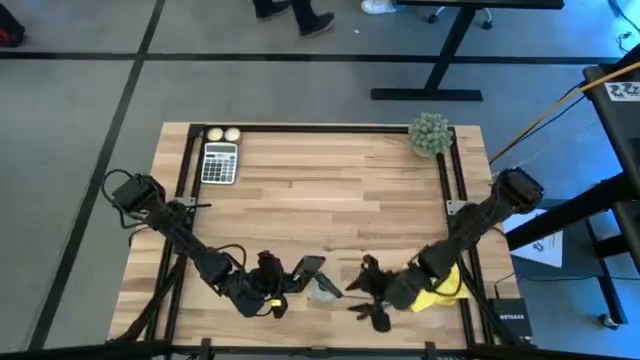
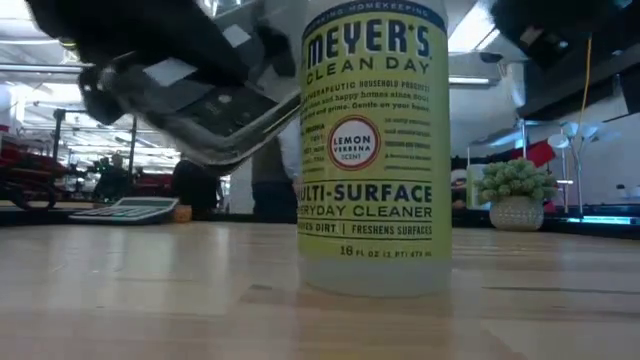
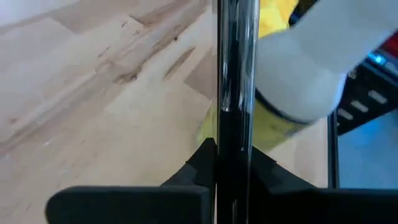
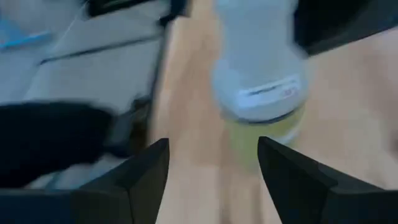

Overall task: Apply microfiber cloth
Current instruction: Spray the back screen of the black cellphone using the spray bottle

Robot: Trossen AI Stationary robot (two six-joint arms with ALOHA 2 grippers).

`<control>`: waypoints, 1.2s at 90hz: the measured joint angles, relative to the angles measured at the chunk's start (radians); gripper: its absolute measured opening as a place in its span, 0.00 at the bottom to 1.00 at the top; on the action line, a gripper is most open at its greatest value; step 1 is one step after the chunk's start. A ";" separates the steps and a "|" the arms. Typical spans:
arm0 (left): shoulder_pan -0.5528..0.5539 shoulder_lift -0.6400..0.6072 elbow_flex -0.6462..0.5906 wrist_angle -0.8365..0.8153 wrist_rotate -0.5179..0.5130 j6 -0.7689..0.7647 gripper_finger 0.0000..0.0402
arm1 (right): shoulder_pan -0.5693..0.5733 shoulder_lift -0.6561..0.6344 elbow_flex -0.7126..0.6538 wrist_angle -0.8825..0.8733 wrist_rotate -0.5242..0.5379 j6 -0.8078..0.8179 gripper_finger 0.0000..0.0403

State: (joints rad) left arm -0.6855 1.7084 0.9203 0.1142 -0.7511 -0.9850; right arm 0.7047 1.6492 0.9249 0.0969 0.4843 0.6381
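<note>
We saw yellow cloth (image 1: pixel 441 291) at table's near right edge, under right arm, behind right gripper (image 1: pixel 368 297), which was open, empty. Left gripper (image 1: pixel 290 281) held phone (image 1: pixel 309 268).

My wooden table (image 1: pixel 330 190) carries a cleaner bottle (image 2: pixel 374 150); calculator (image 1: pixel 219 163) and green plant (image 1: pixel 430 134) sit far behind it, microfiber cloth (image 1: pixel 443 290) beside it.

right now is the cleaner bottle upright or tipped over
Upright. In the low view the cleaner bottle stands on its base on the table, label reading level. The right end effector faces it, open.
</note>
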 joint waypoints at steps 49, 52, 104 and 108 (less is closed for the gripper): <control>-0.031 0.007 0.002 0.092 0.016 0.024 0.04 | -0.134 -0.084 0.000 -0.219 0.175 -0.066 0.56; -0.030 0.007 0.002 0.090 0.013 0.024 0.04 | -0.137 -0.097 0.000 -0.238 0.156 -0.064 0.56; 0.051 0.041 0.001 0.163 0.095 0.103 0.04 | 0.080 0.012 -0.003 -0.161 0.107 0.151 0.56; 0.051 0.057 0.001 0.188 0.107 0.103 0.04 | 0.072 0.036 -0.003 -0.140 0.107 0.147 0.56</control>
State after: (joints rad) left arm -0.6349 1.7657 0.9215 0.3023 -0.6439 -0.8818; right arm 0.7764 1.6852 0.9215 -0.0434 0.5915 0.7853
